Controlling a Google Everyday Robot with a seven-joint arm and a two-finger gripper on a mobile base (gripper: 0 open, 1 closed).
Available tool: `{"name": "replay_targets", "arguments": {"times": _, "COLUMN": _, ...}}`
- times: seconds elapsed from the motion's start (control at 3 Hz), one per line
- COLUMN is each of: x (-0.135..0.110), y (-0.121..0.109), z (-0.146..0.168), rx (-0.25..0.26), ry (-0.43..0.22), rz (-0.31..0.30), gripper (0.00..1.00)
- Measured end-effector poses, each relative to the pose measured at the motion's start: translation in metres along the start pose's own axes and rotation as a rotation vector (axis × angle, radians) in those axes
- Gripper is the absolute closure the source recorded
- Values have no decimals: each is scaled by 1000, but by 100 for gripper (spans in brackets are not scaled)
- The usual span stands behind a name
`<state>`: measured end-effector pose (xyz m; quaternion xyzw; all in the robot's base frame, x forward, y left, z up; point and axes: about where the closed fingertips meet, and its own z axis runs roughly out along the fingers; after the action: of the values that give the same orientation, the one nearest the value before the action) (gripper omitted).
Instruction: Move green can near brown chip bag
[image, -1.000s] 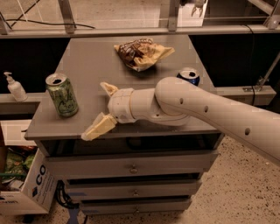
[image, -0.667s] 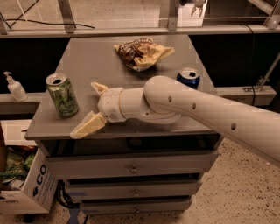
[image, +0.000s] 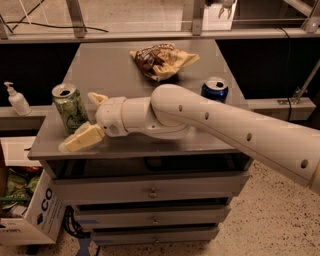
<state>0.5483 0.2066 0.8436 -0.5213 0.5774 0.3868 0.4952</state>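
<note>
The gripper (image: 80, 121) is now further left over the table (image: 110, 65) than a second ago, its fingers (image: 82, 139) spread wide and holding nothing. The green can (image: 69, 105) stands upright at the mouth of their gap, ungrasped. The brown chip bag (image: 162, 60) lies well beyond the upper finger, so closing likely comes next.

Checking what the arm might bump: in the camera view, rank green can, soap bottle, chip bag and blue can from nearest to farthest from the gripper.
1. Green can, front left, right at the open gripper.
2. Soap bottle, left, off the table.
3. Chip bag, back centre.
4. Blue can, right edge.
</note>
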Motion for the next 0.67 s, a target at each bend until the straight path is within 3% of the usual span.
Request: {"name": "replay_targets", "arguments": {"times": 0.67, "x": -23, "y": 2, "z": 7, "rx": -6, "ry": -58, "rz": -9, "gripper": 41}}
